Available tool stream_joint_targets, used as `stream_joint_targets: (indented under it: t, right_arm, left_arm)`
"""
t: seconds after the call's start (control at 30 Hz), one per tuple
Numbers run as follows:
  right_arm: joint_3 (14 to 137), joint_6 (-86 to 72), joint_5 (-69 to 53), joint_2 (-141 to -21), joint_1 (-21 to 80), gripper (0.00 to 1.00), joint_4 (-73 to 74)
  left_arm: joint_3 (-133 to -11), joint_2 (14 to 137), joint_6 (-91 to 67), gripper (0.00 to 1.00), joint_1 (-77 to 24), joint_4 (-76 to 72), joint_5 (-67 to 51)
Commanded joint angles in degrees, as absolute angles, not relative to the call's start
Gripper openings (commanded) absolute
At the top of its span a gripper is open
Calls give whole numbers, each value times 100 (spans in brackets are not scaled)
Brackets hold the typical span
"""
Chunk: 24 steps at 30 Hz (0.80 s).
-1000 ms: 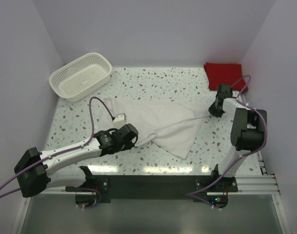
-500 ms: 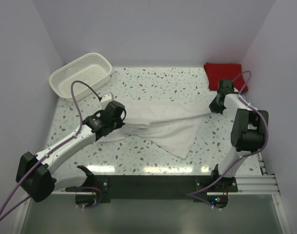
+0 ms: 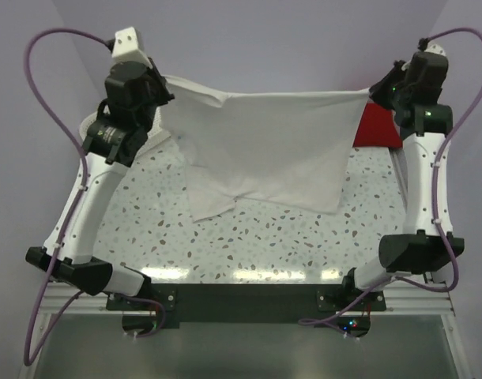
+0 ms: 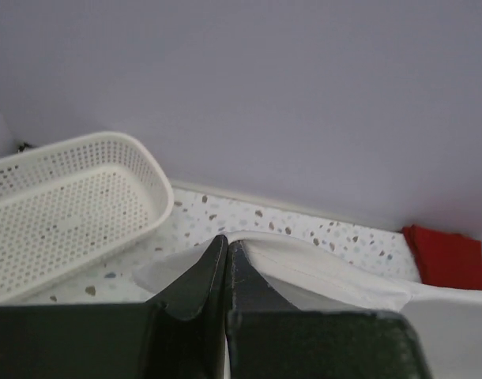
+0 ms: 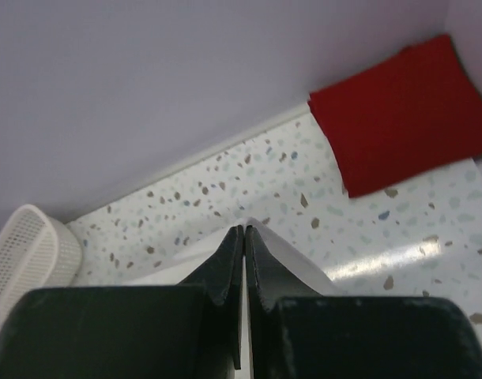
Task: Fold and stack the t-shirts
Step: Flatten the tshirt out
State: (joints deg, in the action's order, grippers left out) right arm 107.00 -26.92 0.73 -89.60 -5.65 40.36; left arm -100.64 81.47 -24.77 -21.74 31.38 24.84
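The white t-shirt hangs spread in the air above the table, stretched between both raised arms. My left gripper is shut on its upper left corner; in the left wrist view the cloth folds over the shut fingertips. My right gripper is shut on the upper right corner; white cloth shows at its tips. The red t-shirt lies folded at the back right corner, partly hidden behind the white one. It also shows in the right wrist view and the left wrist view.
A white lattice basket stands at the back left; in the top view the left arm mostly hides it. The speckled table lies below the hanging shirt. Lilac walls close in the back and both sides.
Both arms have risen high and apart, lifting the white t-shirt off the table. It lay crumpled on the surface before and now hangs stretched flat between the grippers.
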Motion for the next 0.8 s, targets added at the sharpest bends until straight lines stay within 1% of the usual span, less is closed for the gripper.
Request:
stream_joint_targets:
  t: [0.0,0.1,0.13,0.37,0.5,0.6,0.67,0.73,0.77]
  right_arm:
    - [11705,-2312,-202,-8299,-589,0,4684]
    - [12155,-2084,-185,-7938,-589,0,4851]
    - [12190,-1952,-176,-7632,-580,0,4843]
    - [12225,-1380,-18,-6382,-589,0,4807]
    - [12637,-1169,97,-6240,-589,0,4992]
    - [13025,-1108,9,-6328,-580,0,5071]
    - [13043,-1072,9,-6363,-589,0,5045]
    - [12964,-1055,-236,-6442,-589,0,5054]
    - [12755,-1037,-316,-6451,-580,0,5054]
  left_arm:
    - [-11343,7814,-1478,0,-2136,3067,2567]
    - [-11741,7489,-1205,0,-2136,3137,2426]
    - [-11864,7366,-1143,0,-2136,3129,2313]
    - [-11935,6049,-870,0,-2136,3023,1925]
    - [-12592,5933,-888,0,-2144,3348,1697]
    - [-12831,5959,-914,0,-2136,3366,1547]
    - [-12832,5994,-914,0,-2136,3384,1521]
    - [-12675,6055,-914,0,-2136,3410,1486]
    - [-12561,6125,-914,0,-2136,3428,1468]
